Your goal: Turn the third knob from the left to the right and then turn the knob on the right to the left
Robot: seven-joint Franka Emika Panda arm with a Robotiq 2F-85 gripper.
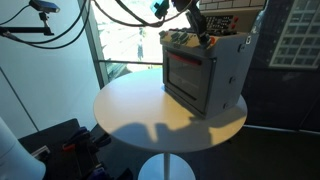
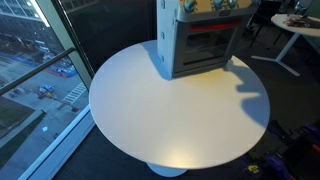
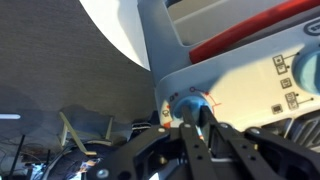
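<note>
Table (image 1: 130, 112) carries the oven (image 1: 205, 70) near one edge. The gripper (image 3: 197, 113) is at the oven's top panel, jaws pinching a blue knob (image 3: 188, 101) beside a panel corner. Which knob cannot be told; judged mid-task, one turn under way, completion unconfirmed.

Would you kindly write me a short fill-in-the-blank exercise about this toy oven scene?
The toy oven stands on a round ___ table. The bar across its door is ___. The hand is ___ on a knob.
Missing words: white; red; shut.
</note>
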